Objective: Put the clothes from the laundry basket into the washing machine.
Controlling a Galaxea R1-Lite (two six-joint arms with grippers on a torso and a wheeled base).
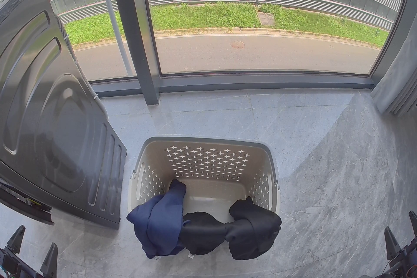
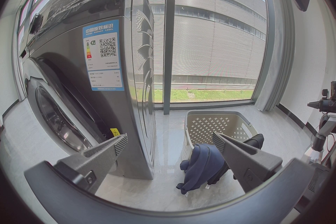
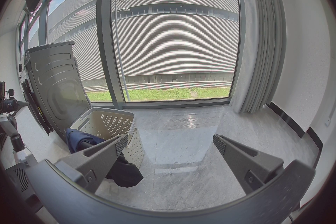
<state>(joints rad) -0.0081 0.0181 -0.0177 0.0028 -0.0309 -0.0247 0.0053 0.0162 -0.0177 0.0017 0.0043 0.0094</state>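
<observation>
A beige laundry basket stands on the floor in front of me. A navy blue garment and black clothes hang over its near rim. The grey washing machine stands to the left; its round door faces away from the basket. My left gripper is open at the lower left, clear of the basket. My right gripper is open at the lower right, also apart from it. In the left wrist view the basket and blue garment lie beyond the open fingers.
A large window with a dark frame post runs along the far wall. A grey curtain hangs at the right. Grey marble floor stretches open to the right of the basket.
</observation>
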